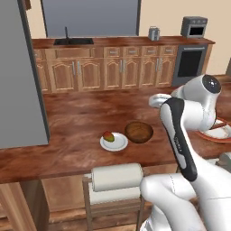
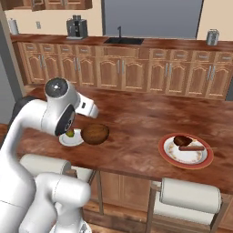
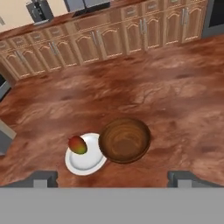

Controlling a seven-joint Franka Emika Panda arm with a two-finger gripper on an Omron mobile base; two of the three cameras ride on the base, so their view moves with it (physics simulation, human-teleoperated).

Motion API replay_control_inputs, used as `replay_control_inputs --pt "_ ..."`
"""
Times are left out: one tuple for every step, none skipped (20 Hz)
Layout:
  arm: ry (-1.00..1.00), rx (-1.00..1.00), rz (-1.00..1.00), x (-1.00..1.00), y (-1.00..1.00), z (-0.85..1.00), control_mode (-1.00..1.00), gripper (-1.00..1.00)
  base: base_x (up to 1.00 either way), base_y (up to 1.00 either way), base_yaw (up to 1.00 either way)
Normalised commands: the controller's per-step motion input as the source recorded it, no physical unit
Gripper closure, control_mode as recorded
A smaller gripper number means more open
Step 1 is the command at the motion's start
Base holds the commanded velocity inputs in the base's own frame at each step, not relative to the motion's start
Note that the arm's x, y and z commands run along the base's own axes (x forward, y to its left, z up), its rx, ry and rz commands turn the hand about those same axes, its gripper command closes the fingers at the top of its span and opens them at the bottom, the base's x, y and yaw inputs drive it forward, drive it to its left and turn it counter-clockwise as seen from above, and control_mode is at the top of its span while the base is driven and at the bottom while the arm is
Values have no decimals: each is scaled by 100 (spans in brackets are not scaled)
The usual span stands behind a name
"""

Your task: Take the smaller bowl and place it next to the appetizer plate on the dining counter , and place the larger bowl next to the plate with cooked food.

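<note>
The smaller bowl [image 3: 125,141], dark brown and empty, stands upright on the dining counter [image 3: 175,100]. It touches the right side of the appetizer plate [image 3: 85,159], a small white plate with a red-green bit of food. Both also show in the left base view as bowl [image 1: 138,131] and plate [image 1: 114,141]. My gripper [image 3: 116,178] hovers above them, open, with nothing between its fingertips [image 3: 43,178]. The plate with cooked food [image 2: 185,151], red-rimmed, lies further right on the counter. The larger bowl is out of view.
Padded stools [image 2: 190,195] stand along the counter's near edge. Across the aisle runs a row of wooden cabinets with a sink [image 1: 73,41], a toaster [image 1: 154,33] and an oven [image 1: 190,61]. A grey fridge side [image 1: 20,76] stands at the left.
</note>
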Motion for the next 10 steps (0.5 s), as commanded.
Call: replay_control_inputs --pt "0 -6 0 -54 0 31 -100 -100 0 0 0" --pt "0 -9 0 -59 2 34 -100 -100 0 0 0" --pt "-3 -8 0 -67 0 42 -100 -100 0 0 0" --pt "-7 -6 -1 -76 0 50 -100 -100 0 0 0" --pt "-11 -7 -1 -71 0 64 -100 -100 0 0 0" --pt "0 0 0 0 0 0 100 -100 -69 0 0" --pt "0 0 0 0 0 0 100 -100 -64 0 0" --pt "0 0 0 0 0 0 100 -100 -66 20 0" --pt "0 0 0 0 0 0 100 -100 -58 26 0" --pt "0 0 0 0 0 0 100 -100 -61 52 0"
